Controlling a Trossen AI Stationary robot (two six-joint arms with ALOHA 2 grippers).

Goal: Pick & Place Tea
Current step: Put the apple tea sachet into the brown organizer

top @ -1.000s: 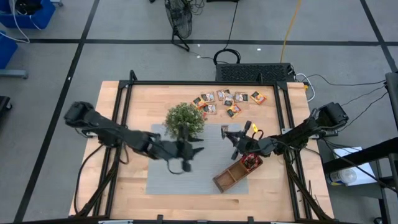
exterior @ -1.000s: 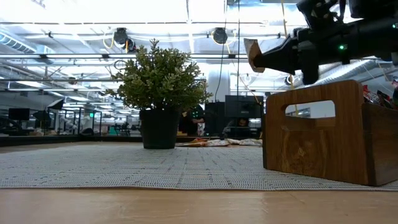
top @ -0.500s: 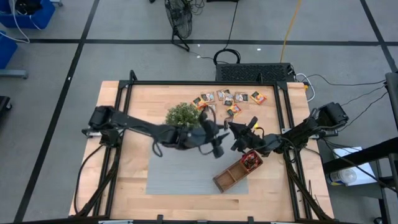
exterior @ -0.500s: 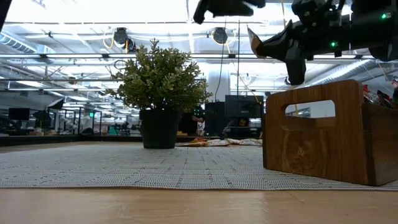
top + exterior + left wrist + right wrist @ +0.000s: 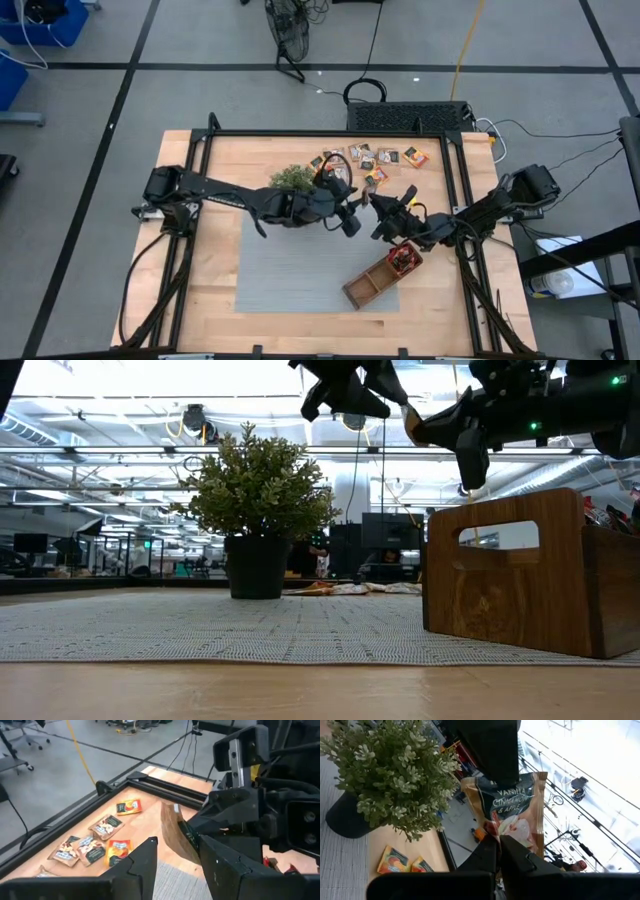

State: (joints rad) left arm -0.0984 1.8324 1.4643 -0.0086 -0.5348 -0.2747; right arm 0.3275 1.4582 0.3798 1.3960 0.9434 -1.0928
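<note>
Tea sachet (image 5: 512,815): pinched upright in right gripper (image 5: 378,205); left gripper (image 5: 352,212), fingers parted and empty, just beside it, nearer.

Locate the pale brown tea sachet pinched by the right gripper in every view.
High view: pale brown tea sachet mid-table, at the tip of the right gripper.
Low view: top, right of the green potted plant.
Left wrist view: centre, edge-on.
Right wrist view: centre, label facing.
Shared landmark: the right gripper pinching it.
</note>
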